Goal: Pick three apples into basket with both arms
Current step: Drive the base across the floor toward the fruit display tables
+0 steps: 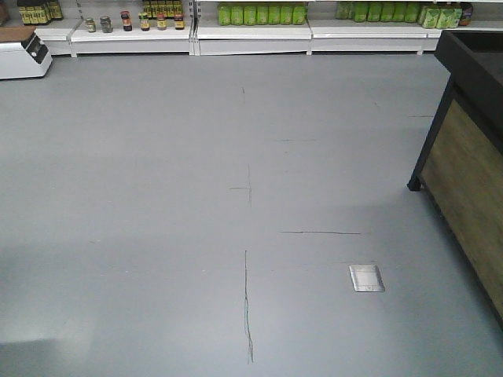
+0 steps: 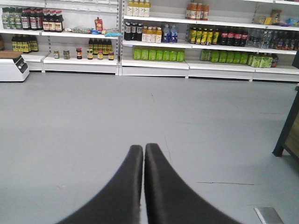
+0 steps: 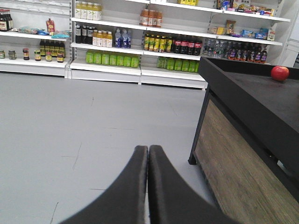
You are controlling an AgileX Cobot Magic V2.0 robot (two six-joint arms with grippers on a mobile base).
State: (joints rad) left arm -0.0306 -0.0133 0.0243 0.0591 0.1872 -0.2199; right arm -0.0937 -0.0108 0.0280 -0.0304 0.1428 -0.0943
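The left gripper (image 2: 143, 147), a pair of black curved fingers, was closed: the two tips lay side by side with only a hairline seam between them, and they held nothing. It pointed across the smooth grey floor (image 2: 70, 121) toward the white shop shelving (image 2: 154, 65) along the far wall, where a row of green bottles (image 2: 159, 54) stood on the lowest shelf. The right gripper (image 3: 148, 149), with the same black curved fingers, was also closed on nothing, its fingertips meeting.

In the right wrist view, a large counter (image 3: 233, 149) with a black frame, a dark top and wood-grain side panels stood just to the right of the gripper. One round red apple (image 3: 280, 73) lay on the counter's dark top, near its far edge and just inside the raised black rim. The picture cut off the top beyond it. The apple was well apart from both grippers, and nothing touched it.

The front-facing view showed the counter (image 1: 471, 181) along the right edge of the floor, with one black leg planted on the grey surface. A square silver metal floor plate (image 1: 366, 278) sat flush in the floor near the counter. A white boxy appliance (image 1: 22, 56) stood at the far left of the floor, just beside the base of the shelving. Thin dark cracks ran across the grey surface
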